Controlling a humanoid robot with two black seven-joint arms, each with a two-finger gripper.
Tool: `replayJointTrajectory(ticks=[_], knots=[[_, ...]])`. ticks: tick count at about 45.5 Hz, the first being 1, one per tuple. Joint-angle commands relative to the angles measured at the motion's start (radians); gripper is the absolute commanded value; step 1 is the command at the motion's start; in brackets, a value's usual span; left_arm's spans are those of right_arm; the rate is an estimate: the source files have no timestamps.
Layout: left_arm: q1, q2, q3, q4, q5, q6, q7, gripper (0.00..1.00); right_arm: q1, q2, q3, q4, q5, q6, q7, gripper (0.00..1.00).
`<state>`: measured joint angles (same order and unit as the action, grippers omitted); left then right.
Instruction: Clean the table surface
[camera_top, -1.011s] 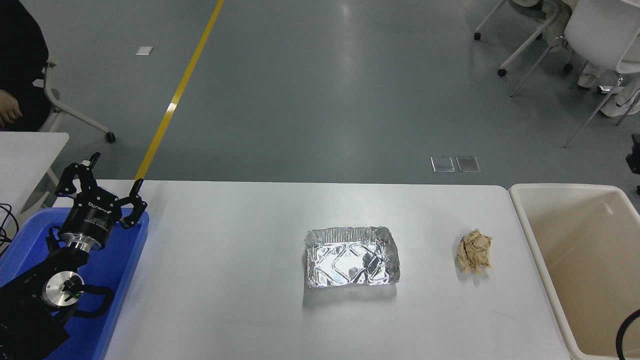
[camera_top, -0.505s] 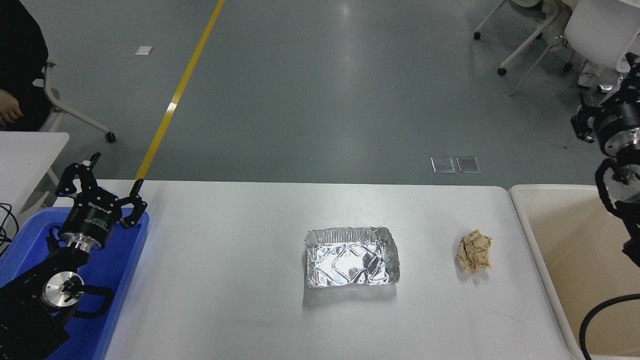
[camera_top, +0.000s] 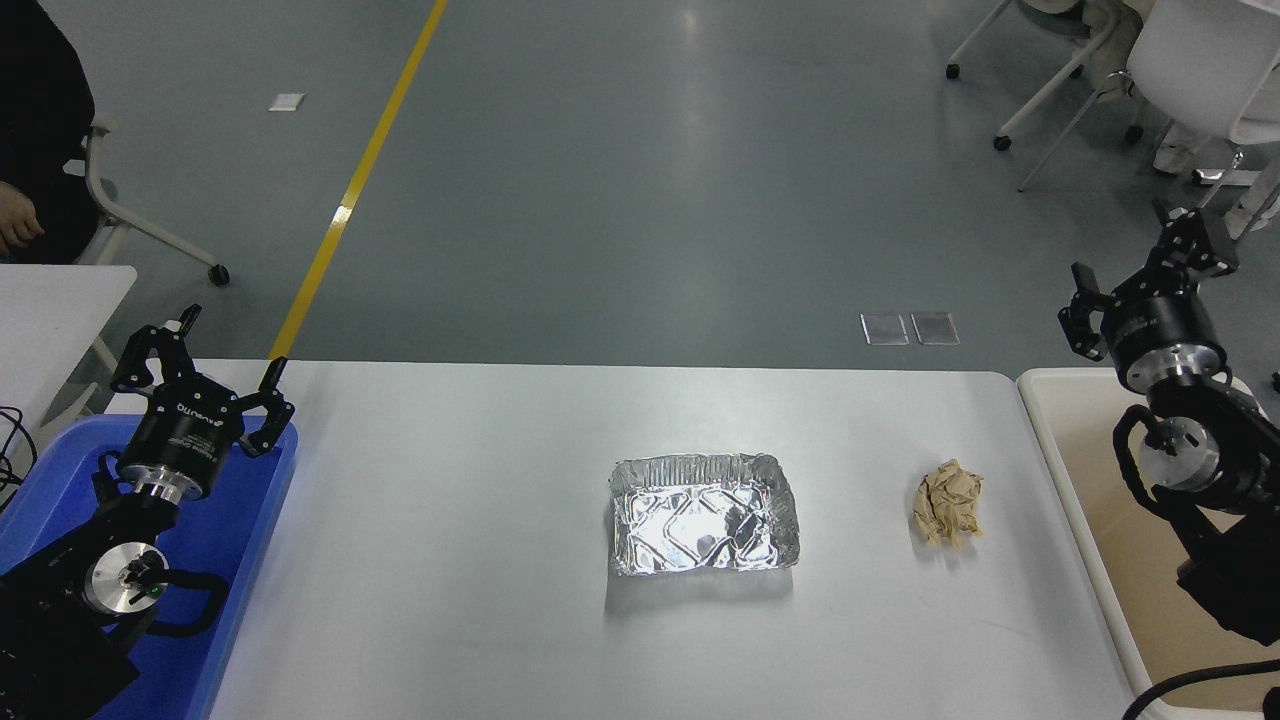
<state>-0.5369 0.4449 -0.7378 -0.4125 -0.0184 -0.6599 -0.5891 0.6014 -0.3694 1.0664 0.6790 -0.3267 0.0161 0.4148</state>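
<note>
The table surface (camera_top: 450, 560) is a wide white top with rounded corners. On it sit a crinkled silver foil tray (camera_top: 704, 513) near the middle and a crumpled tan paper ball (camera_top: 948, 501) to its right. My right gripper (camera_top: 1143, 256) is open, held high above the far corner of the beige bin, well to the right of and beyond the paper ball. My left gripper (camera_top: 208, 352) is open too, parked over the blue bin at the lower left.
A blue plastic bin (camera_top: 230, 530) borders the table's left edge and a large beige bin (camera_top: 1100, 520) its right edge. A smaller white table (camera_top: 55, 300) stands at far left, with a person's hand (camera_top: 18, 228) beyond it. White chairs (camera_top: 1190, 60) stand at top right.
My right arm has come into view from the right edge and swung leftward and down over the beige bin. The left arm, foil tray and paper ball have not moved.
</note>
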Motion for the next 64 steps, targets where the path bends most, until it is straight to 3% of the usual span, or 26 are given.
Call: replayJointTrajectory(ticks=[1,40,64], knots=[[0.000,0.000,0.000,0.000,0.000,0.000,0.000,1.00,-0.063,0.043,-0.002,0.004,-0.002,0.021,0.041,0.98],[0.000,0.000,0.000,0.001,0.000,-0.001,0.000,1.00,-0.097,0.063,-0.022,-0.009,-0.002,0.047,0.053,0.98],[0.000,0.000,0.000,0.000,0.000,0.000,0.000,1.00,0.132,-0.143,-0.486,-0.033,0.012,0.039,0.052,0.98]])
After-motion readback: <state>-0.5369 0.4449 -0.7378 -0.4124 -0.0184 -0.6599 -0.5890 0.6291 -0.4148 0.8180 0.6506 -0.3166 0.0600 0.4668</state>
